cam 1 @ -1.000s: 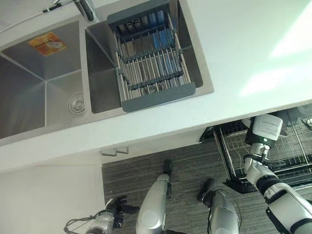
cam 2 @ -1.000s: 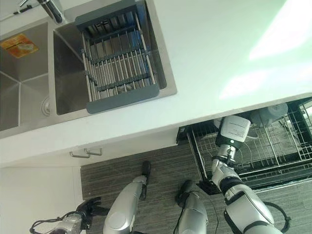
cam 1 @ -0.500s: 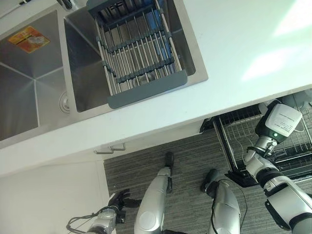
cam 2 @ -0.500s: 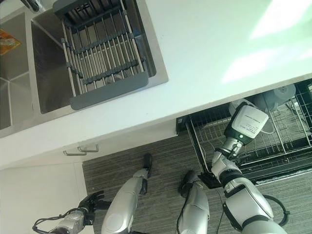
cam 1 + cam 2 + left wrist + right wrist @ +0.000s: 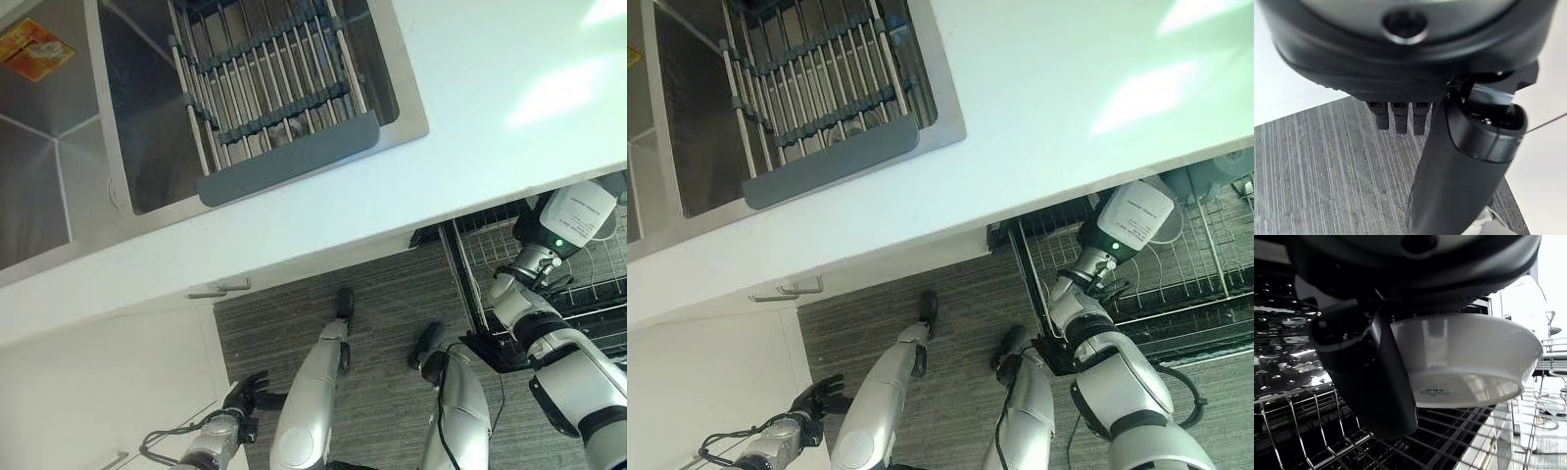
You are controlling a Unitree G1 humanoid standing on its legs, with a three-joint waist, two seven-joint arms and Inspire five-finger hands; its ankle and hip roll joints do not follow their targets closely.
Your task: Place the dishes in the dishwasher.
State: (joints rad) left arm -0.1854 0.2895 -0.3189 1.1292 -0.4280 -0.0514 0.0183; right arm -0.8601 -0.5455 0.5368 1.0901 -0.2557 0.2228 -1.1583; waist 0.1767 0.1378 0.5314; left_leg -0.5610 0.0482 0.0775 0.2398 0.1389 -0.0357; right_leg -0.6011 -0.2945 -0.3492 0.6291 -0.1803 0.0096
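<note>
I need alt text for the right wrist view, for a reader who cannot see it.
The right robot hand holds a white bowl, its thumb against the rim, just above the dishwasher's wire rack.

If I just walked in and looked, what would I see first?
Probably the white bowl held in the right robot hand, just above the wire dishwasher rack pulled out under the white counter. Up on the counter, the steel sink catches the eye too, with a grey drying rack lying across it. The left robot hand hangs low near the striped floor, holding nothing.
</note>
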